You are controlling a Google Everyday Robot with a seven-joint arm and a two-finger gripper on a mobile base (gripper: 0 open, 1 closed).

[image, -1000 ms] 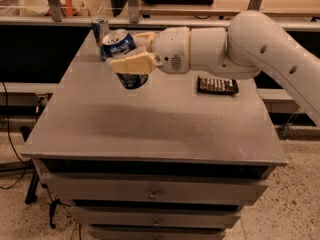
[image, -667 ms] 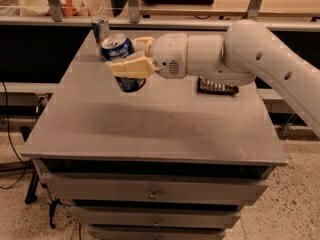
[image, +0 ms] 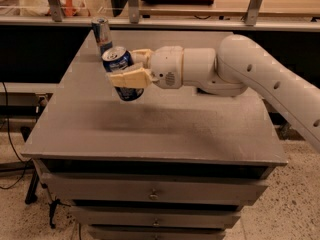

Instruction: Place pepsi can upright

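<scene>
Grey tabletop [image: 200, 129], camera view. The pepsi can [image: 118, 60] is clamped between the two cream fingers [image: 131, 78] of the gripper [image: 125, 66], one finger across its near face and the other behind it. The can hangs just in front of the slim blue-and-silver can [image: 101, 33], on the side nearer the drawer fronts [image: 155, 190], and appears not to touch it.

Compared with one second ago, the gripper and its load sit lower and closer to the tabletop, and slightly further out along the line of the arm [image: 260, 79]. The can's lean looks about the same: its silver top tips toward the slim can and its base points down toward the drawer side. The descent suggests the placing step is under way. The can is not yet vertical, and its base appears clear of the surface, though the gap under it is hard to judge.

Arm pose: the white forearm reaches across the tabletop from the side opposite the slim can, nearly level, with the wrist housing [image: 172, 73] in line behind the gripper. A wrist roll to bring the base flat would probably be needed before release. The slim can stands near enough to be knocked.
</scene>
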